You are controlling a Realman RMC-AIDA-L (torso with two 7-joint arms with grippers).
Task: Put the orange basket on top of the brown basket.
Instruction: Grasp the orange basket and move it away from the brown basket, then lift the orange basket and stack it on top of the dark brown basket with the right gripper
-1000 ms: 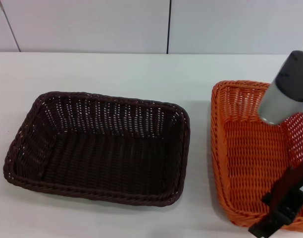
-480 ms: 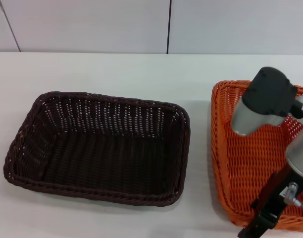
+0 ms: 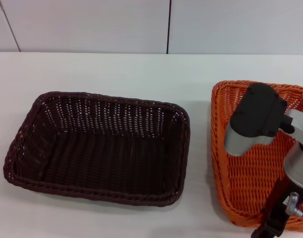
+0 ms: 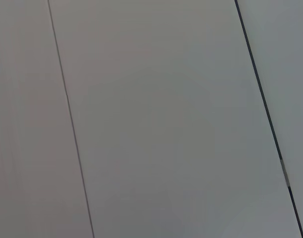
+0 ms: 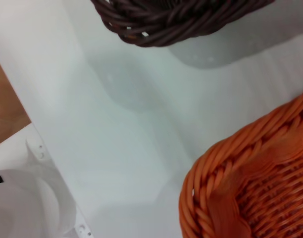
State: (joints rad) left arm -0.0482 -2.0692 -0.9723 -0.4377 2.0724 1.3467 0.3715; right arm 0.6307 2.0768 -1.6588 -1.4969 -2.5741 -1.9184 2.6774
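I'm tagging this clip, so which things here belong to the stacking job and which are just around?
Belong to the job:
orange basket, on the table at right
brown basket, on the table at left, apart from the orange one
right gripper, over the orange basket's near edge

Just around:
table
wall
The left gripper is not in view.

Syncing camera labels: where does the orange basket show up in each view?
Head view: orange basket at the right edge of the white table, right arm over it.
Left wrist view: not in it, only plain grey panels.
Right wrist view: one braided rim corner in close-up.
Shared landmark: the brown basket, left of the orange one in the head view; its rim also shows in the right wrist view, across a strip of bare table.
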